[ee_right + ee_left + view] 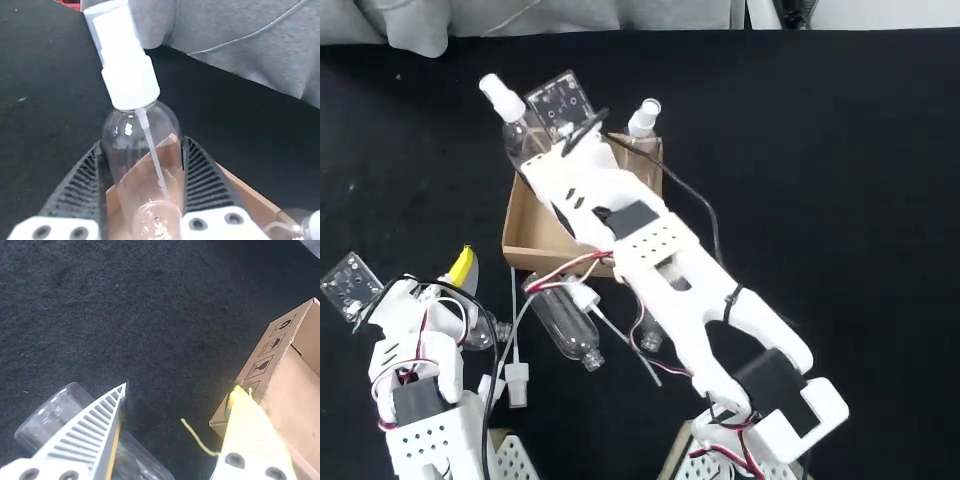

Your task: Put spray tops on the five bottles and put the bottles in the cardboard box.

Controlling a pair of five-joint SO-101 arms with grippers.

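Right wrist view: a clear plastic bottle (142, 170) with a white spray top (125, 65) fitted is clamped between the black fingers of the right tool (143, 145), above the rim of the brown cardboard box (245, 197). High view: a second capped bottle (643, 118) stands at the box's far corner. An uncapped clear bottle (565, 320) lies on the black counter (820, 150) just beside the box. Left wrist view: the left tool (180, 389) is spread wide and holds nothing, with another clear bottle (50, 415) at one finger.

Colour and pattern record, as observed.
Table cover (840, 150) plain black. Cardboard box (525, 235) brown, black symbols printed on its outer wall. The bottle (135, 150) clear, its spray top (122, 55) white. Right gripper (142, 145) black-faced, ribbed; left gripper (180, 387) white and yellow, ribbed likewise. Arms (670, 270) white; wires (565, 268) red, black, white.
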